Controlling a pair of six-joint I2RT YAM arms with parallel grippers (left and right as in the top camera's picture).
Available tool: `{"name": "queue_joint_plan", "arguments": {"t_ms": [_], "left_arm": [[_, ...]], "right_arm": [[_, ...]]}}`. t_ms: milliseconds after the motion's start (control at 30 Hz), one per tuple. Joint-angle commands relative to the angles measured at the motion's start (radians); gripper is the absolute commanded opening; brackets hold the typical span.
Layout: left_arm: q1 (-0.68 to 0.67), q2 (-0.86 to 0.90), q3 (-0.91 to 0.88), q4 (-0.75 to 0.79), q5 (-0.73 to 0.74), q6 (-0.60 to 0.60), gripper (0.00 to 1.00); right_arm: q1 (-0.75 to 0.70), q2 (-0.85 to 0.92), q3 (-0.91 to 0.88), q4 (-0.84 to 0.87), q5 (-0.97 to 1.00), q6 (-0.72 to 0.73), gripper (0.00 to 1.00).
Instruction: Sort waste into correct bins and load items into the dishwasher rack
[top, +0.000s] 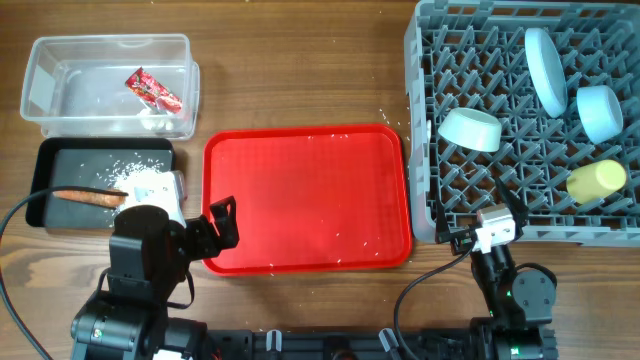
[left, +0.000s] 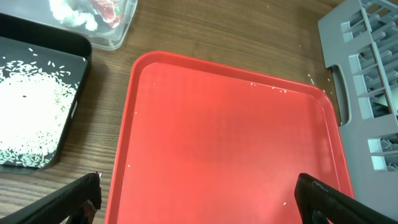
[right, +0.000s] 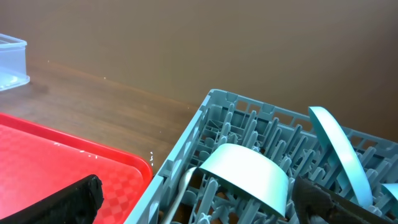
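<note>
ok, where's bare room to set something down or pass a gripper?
Free: red plastic tray, only stray rice grains; wooden table strip between the clear rectangular plastic tub and grey pegged rack, above that tray; tub's left half. Crowded: rack with pale blue plate, two bowls, yellow cup; shallow black tray with rice and carrot.

Three camera views.
Overhead looks straight down; my low, close wrist cameras share the red tray; right faces the rack.

snack wrapper print illegible, no readable text
</note>
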Motion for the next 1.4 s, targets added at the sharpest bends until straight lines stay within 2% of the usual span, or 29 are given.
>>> {"name": "queue_joint_plan", "arguments": {"t_ms": [0,433,567,833,1367], "left_arm": [[-0.004,0.0,-0.005,0.003,-0.011,-0.013,1.0],[-0.004,0.0,-0.005,0.003,-0.011,-0.013,1.0],[-0.004,0.0,-0.005,0.003,-0.011,-0.013,1.0],[-0.004,0.0,-0.005,0.003,-0.011,-0.013,1.0],[-0.004,0.0,-0.005,0.003,-0.011,-0.013,1.0]], "right_arm": [[0.005,-0.011,-0.002,0.009,0.021,-0.01,1.0],[0.005,-0.013,-0.002,0.014,0.021,-0.01,1.0],[0.005,-0.013,-0.002,0.076,0.021,-0.01,1.0],[0.005,-0.013,-0.003,0.008,0.022,-0.01,1.0],[0.005,-0.012,-0.003,0.009,0.021,-0.01,1.0]]}}
